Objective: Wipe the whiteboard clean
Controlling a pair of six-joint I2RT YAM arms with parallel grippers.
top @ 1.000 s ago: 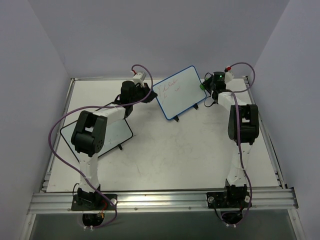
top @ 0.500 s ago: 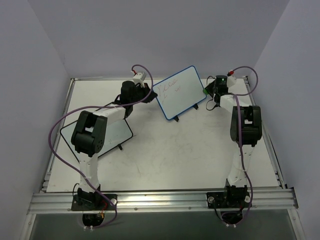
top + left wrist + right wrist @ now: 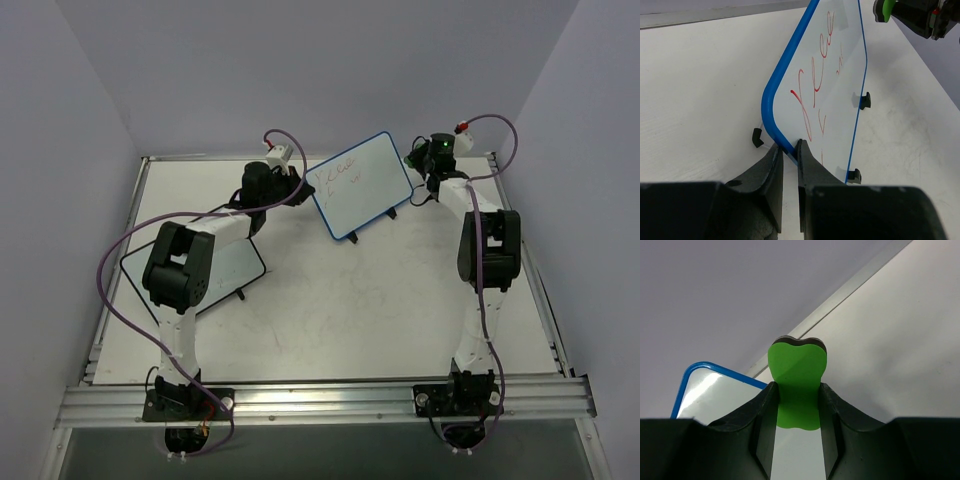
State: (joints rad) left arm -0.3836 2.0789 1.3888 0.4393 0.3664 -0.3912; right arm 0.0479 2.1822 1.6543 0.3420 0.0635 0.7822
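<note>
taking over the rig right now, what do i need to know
Left gripper: jaws shut on the blue frame of the whiteboard at a rounded corner, steadying it.
Right gripper: jaws shut on the green eraser, held beside the board's right edge, not touching its face.
The board sits tilted at the far middle of the table.
Done: board gripped, eraser in hand.
Left: red writing is on the board and nothing looks wiped. Bring the eraser onto it and wipe.
</note>
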